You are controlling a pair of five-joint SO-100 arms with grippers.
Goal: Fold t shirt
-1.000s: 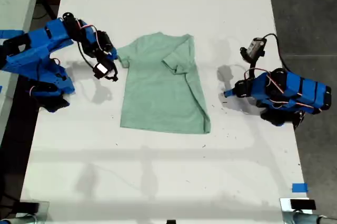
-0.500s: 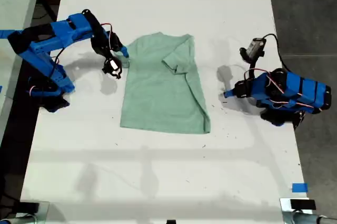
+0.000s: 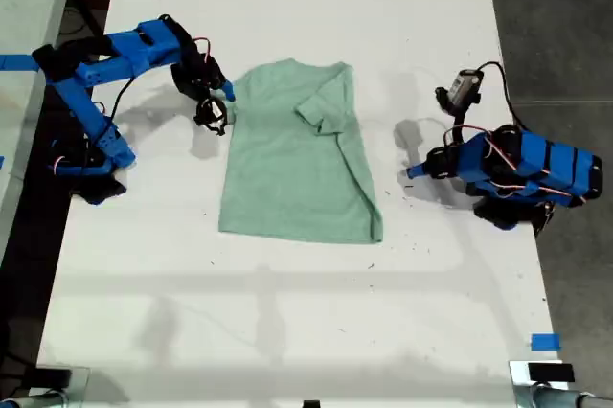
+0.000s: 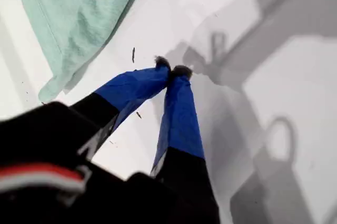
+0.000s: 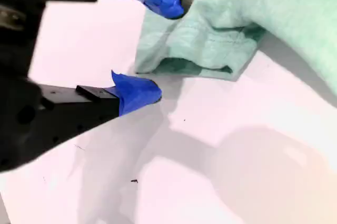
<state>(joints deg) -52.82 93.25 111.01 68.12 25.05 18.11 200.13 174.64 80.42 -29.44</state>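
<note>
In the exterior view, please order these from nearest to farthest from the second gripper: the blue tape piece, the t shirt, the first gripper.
Starting from my second gripper:
1. The t shirt: its sleeve is right at the open jaws, mid-table.
2. My first gripper: beyond the shirt, toward the exterior view's right.
3. The blue tape piece: near the exterior view's lower right corner.
</note>
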